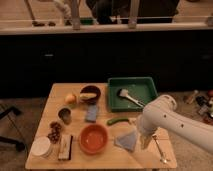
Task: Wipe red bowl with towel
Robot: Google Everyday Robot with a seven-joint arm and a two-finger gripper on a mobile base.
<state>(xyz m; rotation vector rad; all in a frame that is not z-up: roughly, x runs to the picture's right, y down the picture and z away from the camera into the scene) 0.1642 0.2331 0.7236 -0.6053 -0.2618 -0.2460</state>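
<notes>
The red bowl (93, 138) sits on the wooden table (115, 156) near the front, middle. The towel (127, 140), a light grey-blue cloth, lies flat just right of the bowl. My white arm comes in from the right and bends down over the towel's right edge. The gripper (141, 141) sits at the arm's lower end, next to the towel, mostly hidden by the arm.
A green tray (131, 93) with a brush stands at the back right. A dark bowl (90, 93), a blue sponge (91, 113), a green pepper (116, 120), a metal cup (64, 115), a white container (41, 146) and a utensil (160, 149) also lie on the table.
</notes>
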